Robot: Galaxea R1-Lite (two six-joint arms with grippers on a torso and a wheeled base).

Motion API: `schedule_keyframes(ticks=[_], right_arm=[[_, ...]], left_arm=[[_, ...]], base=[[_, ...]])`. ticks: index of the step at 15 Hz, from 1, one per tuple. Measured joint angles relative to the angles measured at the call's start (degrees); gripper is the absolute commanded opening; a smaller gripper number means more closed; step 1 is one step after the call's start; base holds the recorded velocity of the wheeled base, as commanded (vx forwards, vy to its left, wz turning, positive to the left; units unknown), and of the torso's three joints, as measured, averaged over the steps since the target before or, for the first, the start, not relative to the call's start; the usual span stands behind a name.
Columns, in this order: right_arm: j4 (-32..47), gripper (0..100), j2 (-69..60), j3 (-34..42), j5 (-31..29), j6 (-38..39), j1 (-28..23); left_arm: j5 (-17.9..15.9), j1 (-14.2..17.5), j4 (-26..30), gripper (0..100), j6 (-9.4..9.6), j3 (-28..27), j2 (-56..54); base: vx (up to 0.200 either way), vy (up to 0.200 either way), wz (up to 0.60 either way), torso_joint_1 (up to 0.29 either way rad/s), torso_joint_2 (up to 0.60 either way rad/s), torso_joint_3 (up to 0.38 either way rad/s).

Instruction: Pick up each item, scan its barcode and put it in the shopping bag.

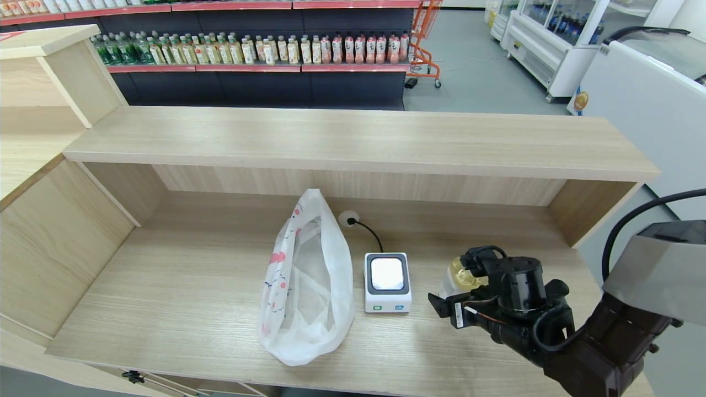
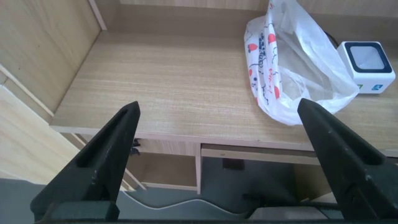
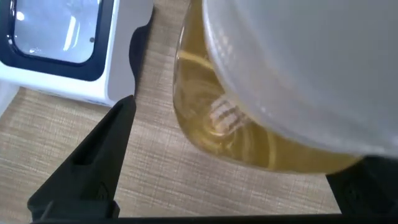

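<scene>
Right fingers (image 3: 93, 168) flanking bottle (image 3: 249, 137) of yellow liquid, beside scanner (image 3: 56, 50)

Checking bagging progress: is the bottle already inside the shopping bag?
No, the bottle sits at the right gripper, on the far side of the scanner from the shopping bag.

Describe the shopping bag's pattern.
Shopping bag: white with red and dark motifs; clearest in left wrist view.

Wooden counter (image 1: 358, 138), stocked shelves (image 1: 248, 52), freezers (image 1: 551, 49).
</scene>
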Motion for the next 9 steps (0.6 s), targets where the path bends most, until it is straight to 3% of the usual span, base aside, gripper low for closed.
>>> schedule_keyframes(ticks=[9], right_arm=[[-4.92, 100, 3.08, -2.23, 0.71, -8.01, -3.04]], left_arm=[[0.00, -0.02, 0.00, 100, 0.00, 0.00, 0.00]], base=[[0.000, 0.000, 0.00, 0.000, 0.00, 0.000]])
